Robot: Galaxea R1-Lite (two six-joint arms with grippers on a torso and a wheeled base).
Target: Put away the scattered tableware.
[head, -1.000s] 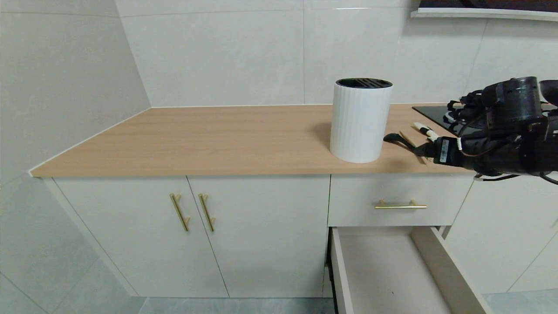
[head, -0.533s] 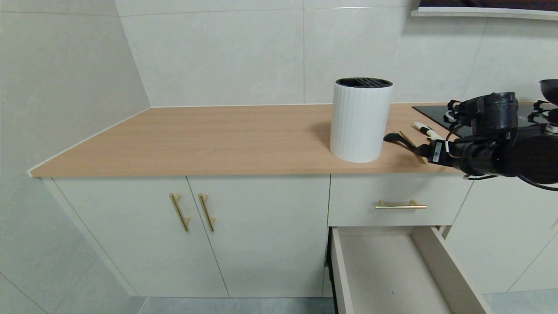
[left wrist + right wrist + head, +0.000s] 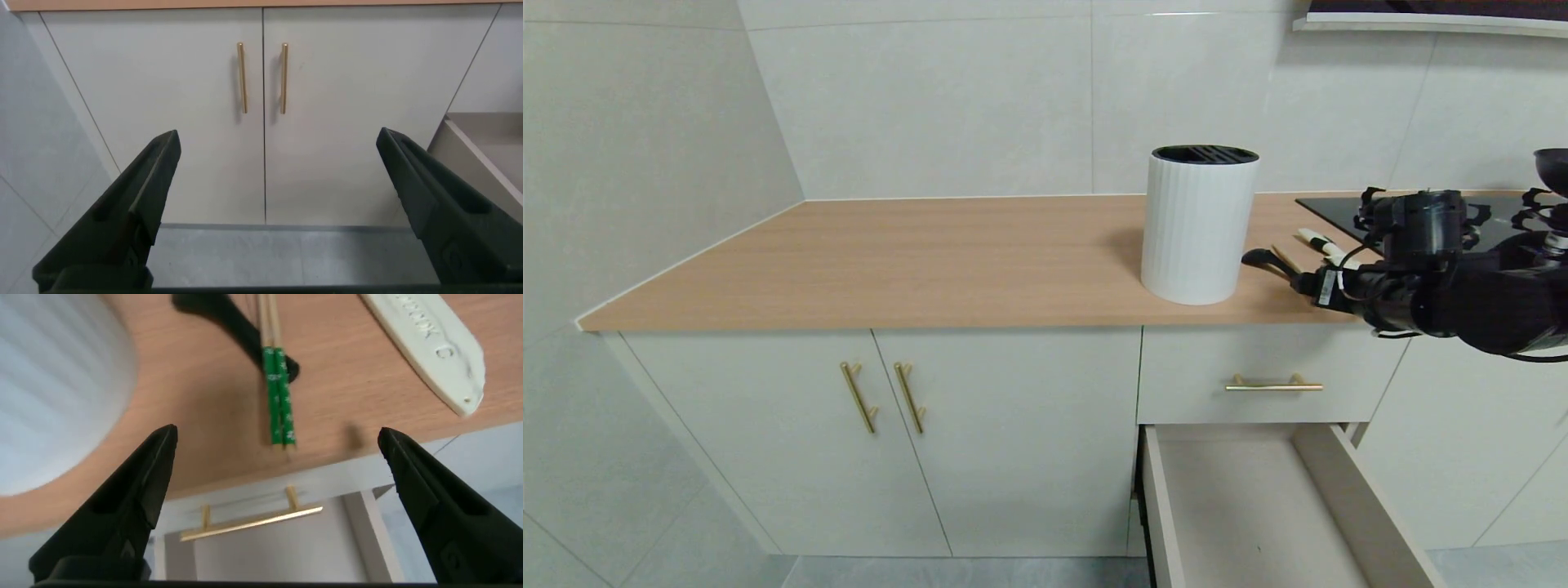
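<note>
Right claw: the right gripper [image 3: 276, 434] hangs at the front edge of the counter, its two black fingers [image 3: 147, 490] spread wide with nothing between them. In the right wrist view the gap frames the ends of the chopsticks.
Left claw: the left gripper [image 3: 278, 135] is low in front of the cabinets, jaws wide apart and holding nothing.
Tableware: a pair of thin wooden chopsticks with green-banded ends [image 3: 276, 384] lies on the counter, its ends close to the front edge. It crosses over a black curved utensil handle [image 3: 233, 322]. A long white flat piece [image 3: 429, 339] lies apart from them on the stove side.
Holder: a tall white ribbed cylinder with a black slotted top [image 3: 1199, 229] stands upright just left of the tableware, near the front edge.
Counter edge: the light wooden countertop [image 3: 931, 253] ends in a straight front lip; the right arm sits level with it.
Open room: a broad stretch of wood grain runs from the holder to the left wall.
Drawers: a closed drawer with a brass bar handle [image 3: 1272, 384] sits under the tableware. Below it a pale drawer [image 3: 1168, 523] is pulled out.
Cabinets: two white doors with vertical brass handles [image 3: 882, 398].
Room: pale tiled walls, grey floor, a black glass cooktop [image 3: 1331, 208] at the right.
</note>
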